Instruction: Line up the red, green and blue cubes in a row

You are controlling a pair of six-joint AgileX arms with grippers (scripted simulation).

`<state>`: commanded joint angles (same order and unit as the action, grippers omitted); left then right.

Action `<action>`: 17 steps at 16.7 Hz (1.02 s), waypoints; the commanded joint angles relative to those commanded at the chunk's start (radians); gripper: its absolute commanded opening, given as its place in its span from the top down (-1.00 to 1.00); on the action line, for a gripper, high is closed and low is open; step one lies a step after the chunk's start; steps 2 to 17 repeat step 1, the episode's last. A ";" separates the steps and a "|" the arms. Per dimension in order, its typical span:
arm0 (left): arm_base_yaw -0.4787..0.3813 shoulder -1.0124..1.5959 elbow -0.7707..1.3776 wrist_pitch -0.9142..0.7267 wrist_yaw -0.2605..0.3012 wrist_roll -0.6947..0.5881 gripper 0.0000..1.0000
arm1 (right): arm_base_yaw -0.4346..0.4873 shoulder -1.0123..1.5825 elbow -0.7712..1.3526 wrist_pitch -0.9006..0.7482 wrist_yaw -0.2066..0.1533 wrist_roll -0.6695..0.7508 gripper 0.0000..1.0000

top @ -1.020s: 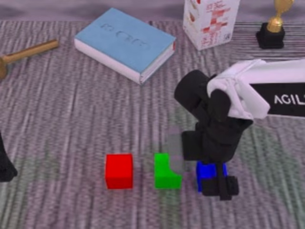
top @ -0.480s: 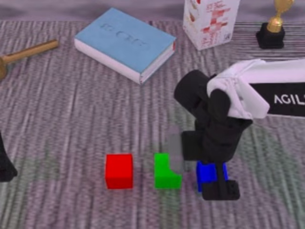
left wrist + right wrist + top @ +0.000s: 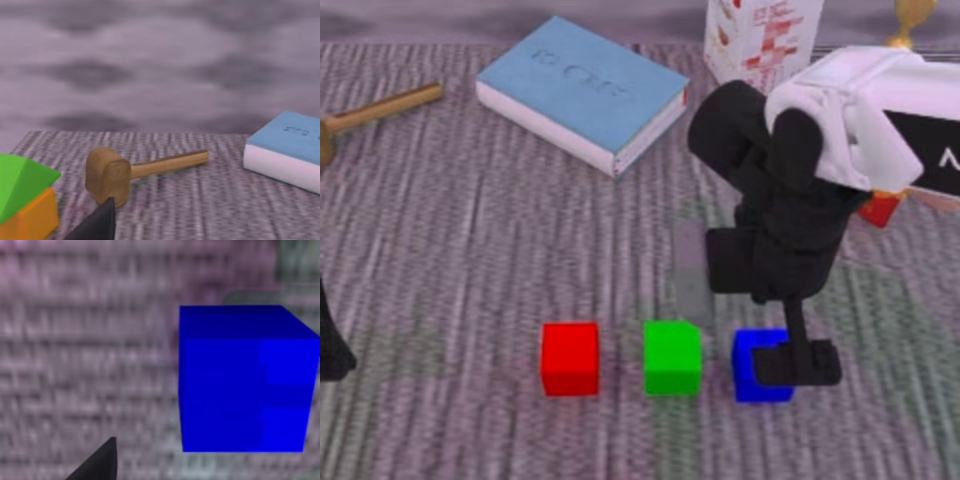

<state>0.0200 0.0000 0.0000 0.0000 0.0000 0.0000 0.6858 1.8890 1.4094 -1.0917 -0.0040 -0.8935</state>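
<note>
Top view: red cube (image 3: 569,358), green cube (image 3: 672,356) and blue cube (image 3: 756,368) sit in a near-side row, left to right, with gaps between them. Right gripper (image 3: 798,362) hangs over the blue cube's right part; can't tell if fingers are spread or closed. Left arm (image 3: 332,345) parked at left edge. Blue book (image 3: 582,90) far, mallet (image 3: 375,112) far left.

Left wrist view: mallet (image 3: 127,170), book (image 3: 287,150); fingers unclear.

Right wrist view: blue cube (image 3: 246,380) on table, nothing touching it.

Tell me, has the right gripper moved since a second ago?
Yes. The right gripper has lifted and drawn back toward the book, leaving the blue cube on the table.
</note>
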 joint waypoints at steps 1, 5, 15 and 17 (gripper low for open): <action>0.000 0.000 0.000 0.000 0.000 0.000 -1.00 | 0.000 -0.004 0.005 -0.006 0.000 0.000 -1.00; 0.000 0.000 0.000 0.000 0.000 0.000 -1.00 | 0.000 -0.004 0.005 -0.006 0.000 0.000 -1.00; 0.000 0.000 0.000 0.000 0.000 0.000 -1.00 | 0.000 -0.004 0.005 -0.006 0.000 0.000 -1.00; 0.000 0.000 0.000 0.000 0.000 0.000 -1.00 | 0.000 -0.004 0.005 -0.006 0.000 0.000 -1.00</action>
